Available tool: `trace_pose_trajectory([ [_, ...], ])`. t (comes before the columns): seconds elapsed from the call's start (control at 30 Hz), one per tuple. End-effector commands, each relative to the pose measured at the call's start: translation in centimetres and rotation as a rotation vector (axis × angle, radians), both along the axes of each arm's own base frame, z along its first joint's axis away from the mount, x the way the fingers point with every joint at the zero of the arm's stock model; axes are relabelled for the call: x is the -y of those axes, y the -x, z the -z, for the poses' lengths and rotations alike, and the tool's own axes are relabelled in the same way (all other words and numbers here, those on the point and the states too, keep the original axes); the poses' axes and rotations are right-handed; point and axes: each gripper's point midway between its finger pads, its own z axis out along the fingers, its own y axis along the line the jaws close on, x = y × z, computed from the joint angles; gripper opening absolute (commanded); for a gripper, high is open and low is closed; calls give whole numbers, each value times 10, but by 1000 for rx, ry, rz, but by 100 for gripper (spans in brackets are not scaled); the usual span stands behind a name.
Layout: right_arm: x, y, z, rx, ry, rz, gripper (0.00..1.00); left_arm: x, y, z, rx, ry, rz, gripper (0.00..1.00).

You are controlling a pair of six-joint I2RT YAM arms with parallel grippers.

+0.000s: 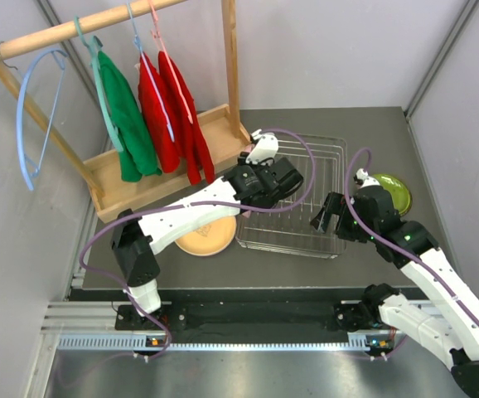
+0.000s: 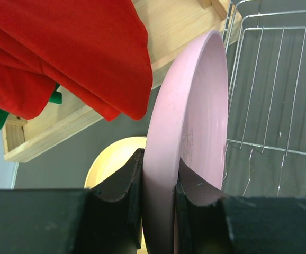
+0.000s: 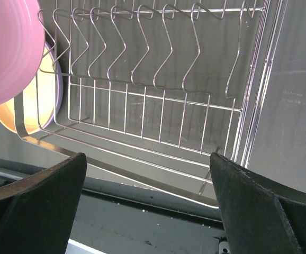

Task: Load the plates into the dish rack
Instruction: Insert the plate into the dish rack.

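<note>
Now your left gripper (image 2: pixel 158 177) clamps the round pink plastic plate (image 2: pixel 195 106), embossed marks unreadable, at 9 o'clock of the silver wire dish rack (image 1: pixel 289 232); your right gripper (image 3: pixel 147 159) gapes empty.

— What do we make of the dish rack (image 1: pixel 293 236)?
— We see a rectangular rack of silver wire, flat on the table right of the middle, with raised sides and a row of bent upright wires.
— And the plates?
— We find the pink plate (image 2: pixel 192 121) on edge, lifted by the rack's far left corner, its rim pinched in the left gripper (image 2: pixel 158 174). The orange-tan plate (image 1: pixel 206 239) lies flat just left of the rack's near left corner, nested in a lavender plate (image 3: pixel 57 79). The lime green plate (image 1: pixel 391 192) lies flat right of the rack, a dark rim showing around it.
</note>
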Motion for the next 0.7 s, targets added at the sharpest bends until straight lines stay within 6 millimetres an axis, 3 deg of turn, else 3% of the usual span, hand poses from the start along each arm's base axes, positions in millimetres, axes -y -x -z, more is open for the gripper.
trace_pose_trajectory([
  [0.0, -1, -6, -13, 48, -27, 13, 99, -3, 8, 20, -53, -6, 1, 0],
  [0.13, 1, -6, -13, 48, -23, 19, 99, -2, 9, 23, -56, -13, 1, 0],
  [0.47, 1, -5, -14, 54, -33, 23, 99, -6, 2, -33, 36, -44, 98, 0],
  [0.67, 0, -5, -14, 57, -38, 21, 99, -11, 7, -21, 11, -90, 155, 0],
])
